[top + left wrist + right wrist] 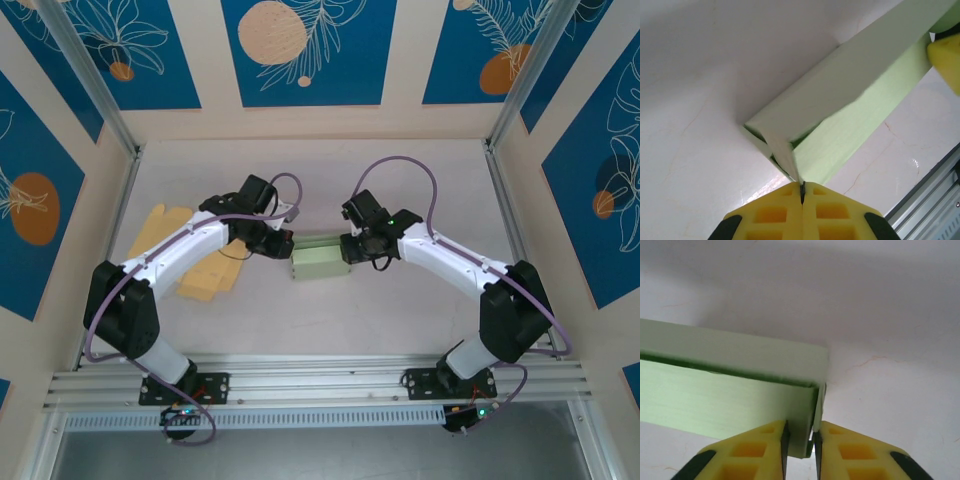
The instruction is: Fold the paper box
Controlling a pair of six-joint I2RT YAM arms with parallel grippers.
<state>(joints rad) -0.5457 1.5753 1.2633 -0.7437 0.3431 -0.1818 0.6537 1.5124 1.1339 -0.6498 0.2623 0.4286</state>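
Between left fingers (771,216), green box (855,115), far end cut off

The top external view looks down from above and behind the arm bases, which lie along the bottom of the frame. It faces forward over the bench (400,320) from far enough back to take in both arms and the side walls. Each wrist view sits just behind its own gripper, with the left gripper (802,186) and the right gripper (800,434) at the bottom edge, and looks along the fingers at very close range. All three views share the paper box (318,262) and the pale bench around it.
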